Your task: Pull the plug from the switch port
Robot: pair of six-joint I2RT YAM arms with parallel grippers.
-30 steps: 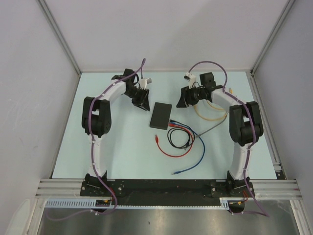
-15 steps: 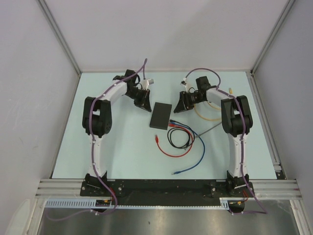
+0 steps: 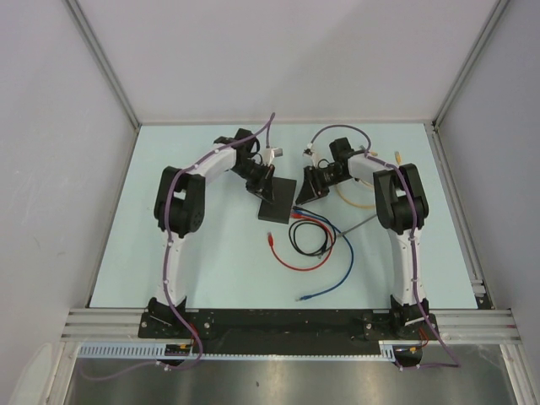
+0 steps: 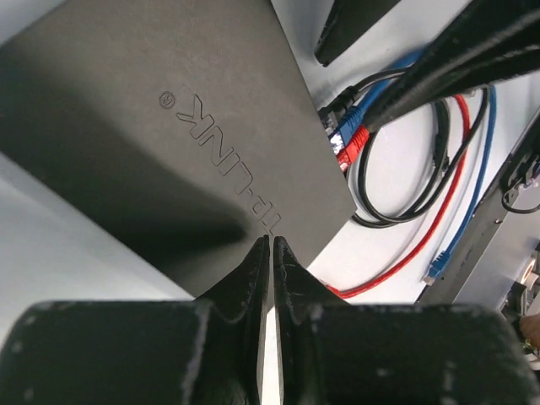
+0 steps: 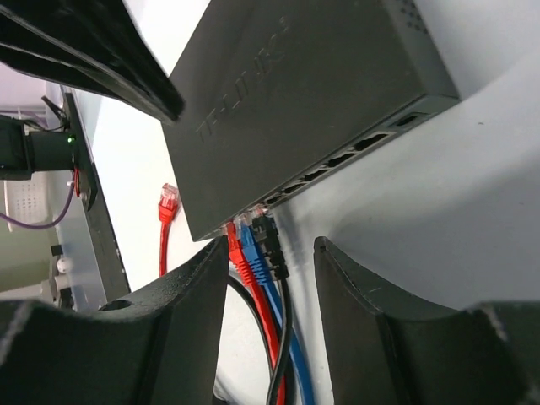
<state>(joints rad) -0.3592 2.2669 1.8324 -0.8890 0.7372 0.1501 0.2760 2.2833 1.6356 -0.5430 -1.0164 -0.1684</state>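
My left claw (image 4: pixel 270 253), fingers together, is above the flat matte-black rectangular switch (image 4: pixel 169 152). My right claw (image 5: pixel 272 249), apart, straddles its red, blue and black plugs (image 5: pixel 253 253) just ahead. I should pin the box and pull straight back.

Black switch (image 5: pixel 312 93); red, blue, blackish plugs (image 5: pixel 253 240).

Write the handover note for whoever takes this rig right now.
Left gripper: shut, empty, tips over the edge of the switch; contact unclear.
Right gripper: open, fingers on either side of the red, blue and black plugs, gripping none.
The switch lies flat with all three plugs in its ports.
Done: both grippers in position.
Left to do: close on one plug and pull it out, probably with the switch held down.
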